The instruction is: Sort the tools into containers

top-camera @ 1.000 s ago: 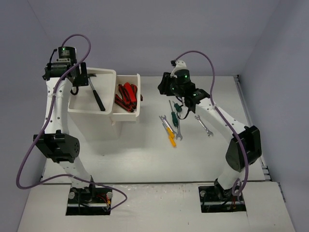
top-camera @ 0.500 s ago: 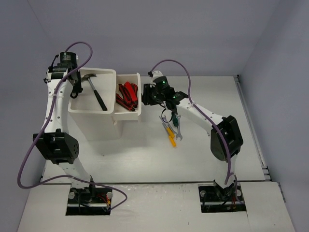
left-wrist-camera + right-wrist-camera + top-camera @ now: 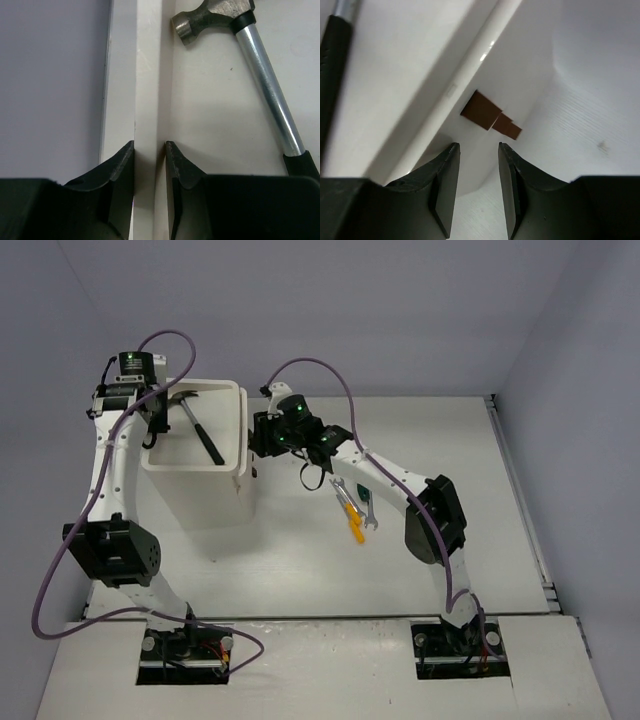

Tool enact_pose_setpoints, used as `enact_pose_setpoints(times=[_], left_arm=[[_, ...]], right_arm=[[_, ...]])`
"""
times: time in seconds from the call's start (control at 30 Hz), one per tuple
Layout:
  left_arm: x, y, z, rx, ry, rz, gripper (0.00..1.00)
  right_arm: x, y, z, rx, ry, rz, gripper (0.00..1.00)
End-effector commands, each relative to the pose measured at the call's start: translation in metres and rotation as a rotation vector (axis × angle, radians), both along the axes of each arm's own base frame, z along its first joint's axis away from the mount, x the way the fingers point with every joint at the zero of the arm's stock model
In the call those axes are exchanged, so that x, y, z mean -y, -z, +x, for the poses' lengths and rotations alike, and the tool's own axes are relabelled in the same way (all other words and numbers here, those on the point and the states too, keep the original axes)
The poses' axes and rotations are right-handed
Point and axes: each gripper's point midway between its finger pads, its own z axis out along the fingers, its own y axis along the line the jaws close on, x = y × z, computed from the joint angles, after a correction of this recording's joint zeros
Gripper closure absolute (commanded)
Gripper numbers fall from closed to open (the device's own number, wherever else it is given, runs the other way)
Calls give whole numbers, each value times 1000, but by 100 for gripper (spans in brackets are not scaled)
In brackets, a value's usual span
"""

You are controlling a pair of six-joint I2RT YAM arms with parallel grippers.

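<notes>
The white cabinet [image 3: 200,495] stands at the back left, its drawers pushed in. A black-handled hammer [image 3: 200,435] lies in its top tray [image 3: 215,386]. My left gripper [image 3: 152,430] is shut on the tray's left rim [image 3: 149,75], with the hammer [image 3: 265,85] just to its right. My right gripper [image 3: 258,440] is at the cabinet's right side, open and holding nothing, facing a drawer front with a dark-red handle [image 3: 482,111]. On the table lie a yellow screwdriver [image 3: 352,522], a green screwdriver [image 3: 365,492] and small wrenches [image 3: 345,490].
The right arm [image 3: 400,480] stretches across the table above the loose tools. A grey wall stands behind the cabinet. The table's raised right edge [image 3: 515,490] runs from back to front.
The right arm swung left to the cabinet, and the open drawer with the red pliers is now pushed in. The left gripper closed on the tray's rim.
</notes>
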Motion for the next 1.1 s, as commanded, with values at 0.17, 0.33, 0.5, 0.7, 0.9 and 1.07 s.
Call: enact_pose_setpoints(times=[0.17,0.33,0.5,0.7,0.9,1.07], left_arm=[[62,-6,5,123,347,-109,100],[49,-18,-3,164,339,-43,100],[34,-30,-5,204,285,-7,93],[30,-39,3,226,253,-7,51],[22,-44,19,238,196,7,44],[10,-54,31,251,167,65,43]], right_arm=[[-61,-63,-40,151,-238,141,66],[-66,-71,-58,157,-276,150,66],[-65,-69,-76,138,-296,145,66],[-69,-66,-98,131,-321,135,66],[-44,-72,-82,169,-265,109,66],[-6,-79,-52,161,-229,123,66]])
